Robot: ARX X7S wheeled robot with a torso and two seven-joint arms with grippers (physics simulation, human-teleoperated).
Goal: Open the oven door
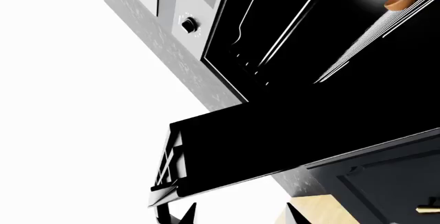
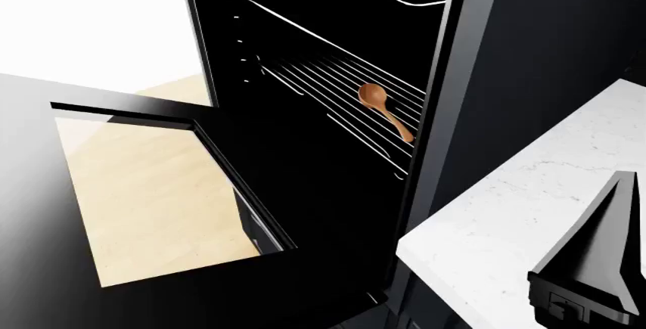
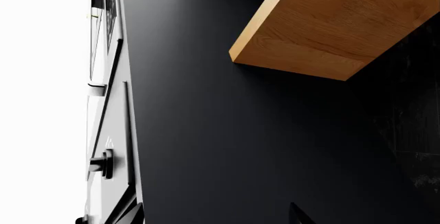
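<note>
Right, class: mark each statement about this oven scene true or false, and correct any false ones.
1. The oven door is swung down open. True.
2. A wooden spoon lies on a wire rack inside the oven. True.
3. The spoon is metal. False: it is brown wood.
4. The countertop beside the oven is black. False: it is white marble.
5. The door has a window. True.

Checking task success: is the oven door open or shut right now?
Open. The oven door is swung down near flat, its window showing floor through it, and the oven cavity is exposed with a wooden spoon on the rack.
</note>
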